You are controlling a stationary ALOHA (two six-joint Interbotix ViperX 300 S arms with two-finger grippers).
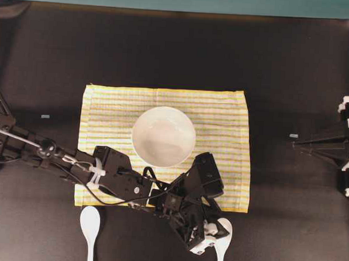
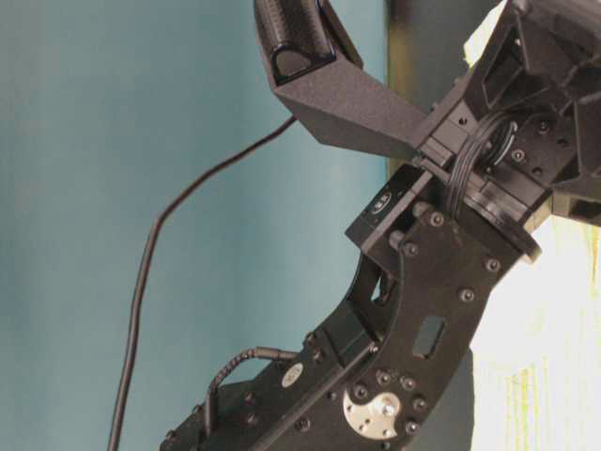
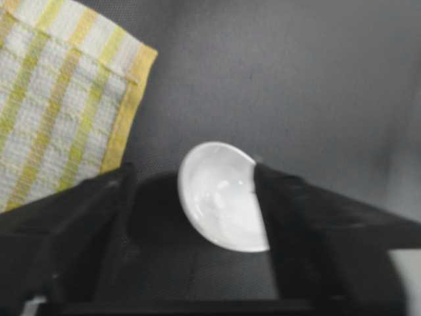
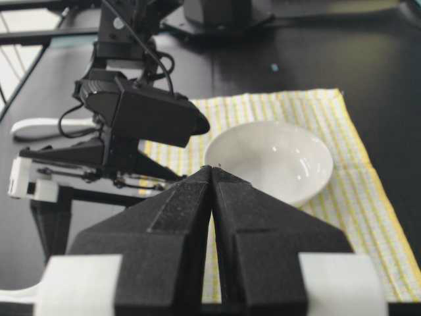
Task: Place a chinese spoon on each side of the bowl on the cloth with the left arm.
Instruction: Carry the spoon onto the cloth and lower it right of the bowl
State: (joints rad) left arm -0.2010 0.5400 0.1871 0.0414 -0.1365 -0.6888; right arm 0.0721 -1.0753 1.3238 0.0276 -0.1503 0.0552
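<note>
The spoon (image 3: 220,197) lies on the dark tabletop (image 1: 286,230) just off the cloth's (image 1: 222,109) near right corner, scoop between the left hand's (image 1: 208,237) parted fingers, so pickup is under way: next, close and lift.

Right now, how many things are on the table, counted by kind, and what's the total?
Spoons: 2, one lying free, one between the left arm's jaws
Bowl: 1
Cloth: 1
Total: 4
</note>
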